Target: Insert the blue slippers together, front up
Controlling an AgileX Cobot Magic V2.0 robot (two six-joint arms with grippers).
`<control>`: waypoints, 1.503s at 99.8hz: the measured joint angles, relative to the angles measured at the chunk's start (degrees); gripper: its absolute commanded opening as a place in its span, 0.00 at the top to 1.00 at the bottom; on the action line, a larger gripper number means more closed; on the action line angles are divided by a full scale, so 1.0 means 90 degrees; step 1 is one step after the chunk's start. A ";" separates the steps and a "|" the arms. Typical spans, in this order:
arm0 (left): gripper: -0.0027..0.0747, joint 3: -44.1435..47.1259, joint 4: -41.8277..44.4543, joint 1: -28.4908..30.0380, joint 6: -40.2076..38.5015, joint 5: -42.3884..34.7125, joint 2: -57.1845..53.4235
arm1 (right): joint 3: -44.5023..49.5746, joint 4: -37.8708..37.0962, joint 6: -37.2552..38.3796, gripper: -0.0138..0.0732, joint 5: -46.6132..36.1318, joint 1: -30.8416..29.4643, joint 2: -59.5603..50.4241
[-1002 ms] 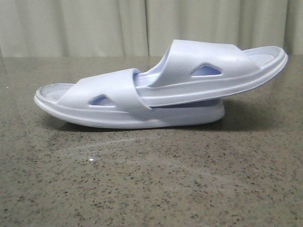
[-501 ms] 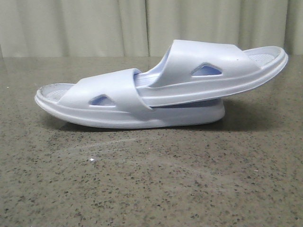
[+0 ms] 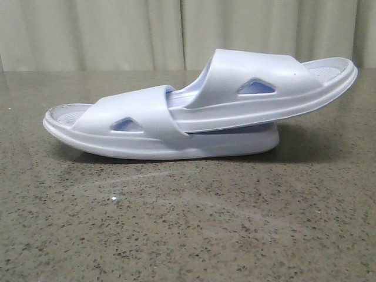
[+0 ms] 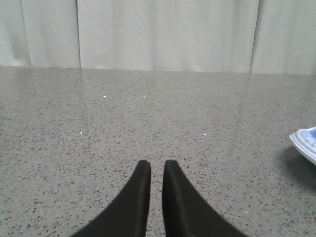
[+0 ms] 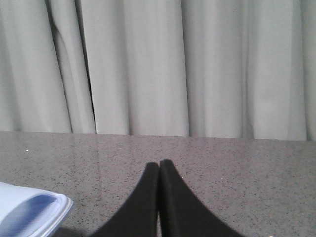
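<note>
Nothing shifted since earlier frames; blue slippers [image 3: 200,114] rest mid-table [image 3: 188,235], upper one's heel tucked under lower one's strap, so pair locks; left gripper [image 4: 157,170] nearly closed, empty; right gripper [image 5: 159,170] pressed together, empty; both clear of pair.

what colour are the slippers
Very pale blue, almost white; the slippers show best in the front view.

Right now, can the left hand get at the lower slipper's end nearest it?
Probably yes: the left hand sits shut and empty over bare table, with nothing between it and the lower slipper.
</note>
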 measured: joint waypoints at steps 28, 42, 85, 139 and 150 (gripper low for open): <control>0.94 0.0000 0.0183 0.0000 0.0000 -0.0010 -0.0193 | 0.0000 0.0000 0.0000 0.96 0.0000 0.0000 0.0000; 0.94 0.0000 0.0262 0.0000 0.0000 -0.0015 -0.0193 | 0.0000 0.0000 0.0000 0.96 0.0000 0.0000 0.0000; 0.94 0.0000 0.0271 0.0000 0.0000 -0.0025 -0.0193 | 0.0000 0.0000 0.0000 0.96 0.0000 0.0000 0.0000; 0.94 0.0000 0.0286 0.0000 -0.0003 -0.0025 -0.0193 | 0.0000 0.0000 0.0000 0.96 0.0000 0.0000 0.0000; 0.94 0.0000 0.0286 0.0000 -0.0003 -0.0025 -0.0193 | 0.0029 0.0000 0.0000 0.96 0.0000 0.0000 0.0000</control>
